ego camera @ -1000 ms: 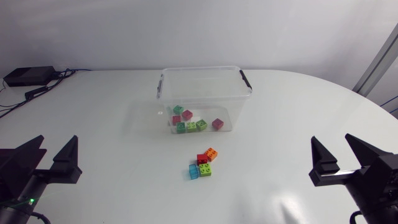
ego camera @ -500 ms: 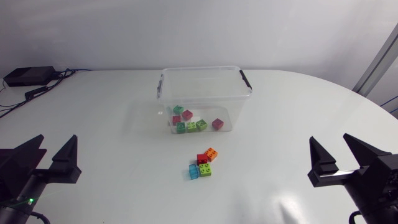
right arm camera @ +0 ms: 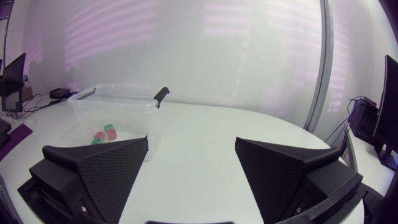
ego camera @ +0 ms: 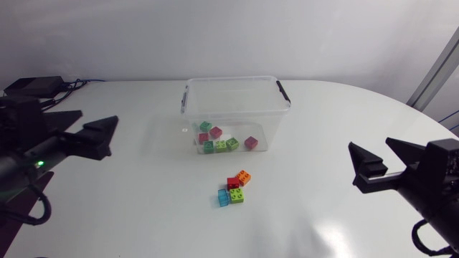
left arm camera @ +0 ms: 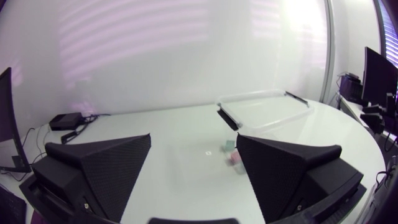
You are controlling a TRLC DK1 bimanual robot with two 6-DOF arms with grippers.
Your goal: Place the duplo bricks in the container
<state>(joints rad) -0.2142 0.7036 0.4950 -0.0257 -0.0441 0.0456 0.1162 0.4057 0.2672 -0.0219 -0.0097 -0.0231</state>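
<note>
Four bricks (ego camera: pixel 235 188) near container (ego camera: pixel 233 82) | black box (ego camera: pixel 32 84) at table (ego camera: pixel 143 208) edge | left fingers (left arm camera: pixel 112 165) apart | right fingers (right arm camera: pixel 106 171) apart

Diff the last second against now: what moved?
Left gripper swung from the table's near edge in toward the container, open and empty. Right gripper edged slightly the same way, also open. The container, bricks inside it and loose bricks stayed put.

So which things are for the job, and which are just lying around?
For the job:
- container
- four loose bricks on the table
- bricks already inside

Just lying about:
- black box
- cables beside it
</note>
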